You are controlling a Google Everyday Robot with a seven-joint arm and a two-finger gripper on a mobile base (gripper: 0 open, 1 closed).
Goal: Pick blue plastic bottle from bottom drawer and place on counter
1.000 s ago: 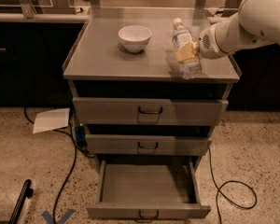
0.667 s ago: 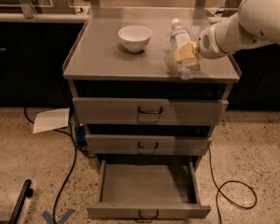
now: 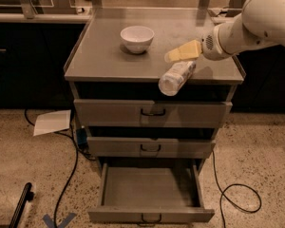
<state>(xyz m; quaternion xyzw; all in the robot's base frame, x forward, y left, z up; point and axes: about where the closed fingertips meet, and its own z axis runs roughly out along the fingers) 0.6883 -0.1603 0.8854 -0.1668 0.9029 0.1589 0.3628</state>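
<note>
The blue plastic bottle (image 3: 176, 77) lies on its side at the front right of the counter (image 3: 104, 56). Its base points toward the camera and sticks out a little over the front edge. My gripper (image 3: 180, 52), with yellowish fingers, hovers just above and behind the bottle, open and not holding it. The white arm reaches in from the right. The bottom drawer (image 3: 151, 186) is pulled out at floor level and its tray holds nothing.
A white bowl (image 3: 137, 38) stands on the counter, left of the gripper. The two upper drawers (image 3: 152, 113) are closed. Cables (image 3: 237, 194), a sheet of paper (image 3: 52, 122) and blue tape lie on the speckled floor. Dark cabinets stand behind.
The bottle stood upright in my gripper on the counter's right side. It now lies on its side at the front edge, out of the grip.
</note>
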